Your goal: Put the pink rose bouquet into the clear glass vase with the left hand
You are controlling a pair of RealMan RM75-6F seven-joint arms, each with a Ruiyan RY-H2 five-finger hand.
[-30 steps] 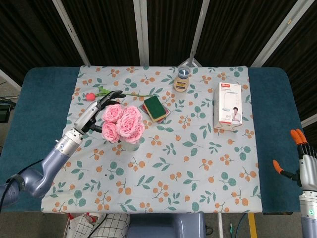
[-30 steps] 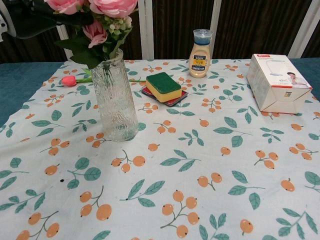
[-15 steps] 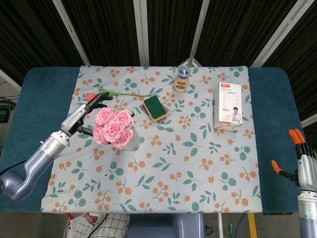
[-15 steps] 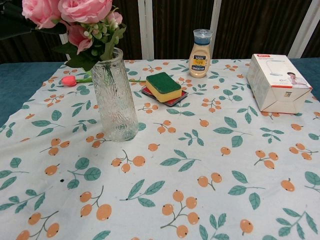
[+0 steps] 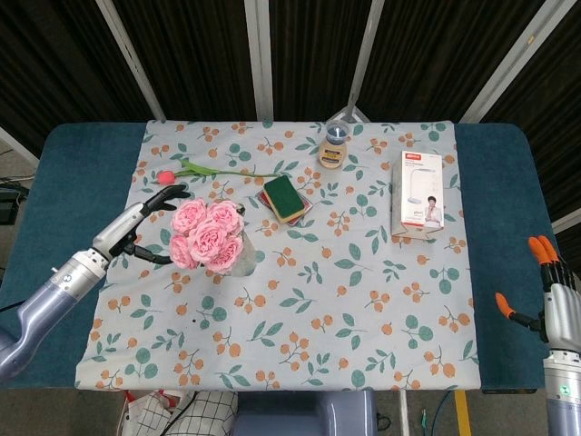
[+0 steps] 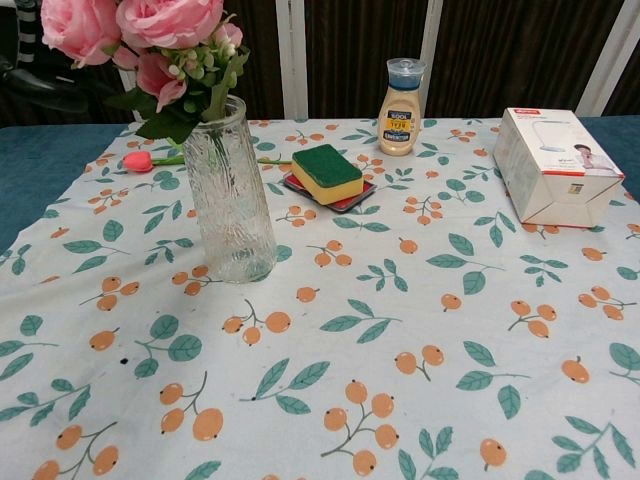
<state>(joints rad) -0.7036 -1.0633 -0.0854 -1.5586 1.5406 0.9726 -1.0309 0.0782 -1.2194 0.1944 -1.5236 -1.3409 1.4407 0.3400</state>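
Note:
The pink rose bouquet stands in the clear glass vase, its stems inside the glass and its blooms leaning over the rim to the left. In the head view the roses hide most of the vase. My left hand hovers just left of the blooms with fingers spread, holding nothing and apart from the flowers. My right hand hangs over the table's blue right end, its orange-tipped fingers apart and empty.
A single pink bud on a long stem lies behind the vase. A green sponge on a red dish, a sauce bottle and a white lamp box sit further right on the floral cloth.
My left hand has let go of the bouquet and drawn back to the left. The roses have dropped lower into the vase and tilted left. The right hand has barely moved.

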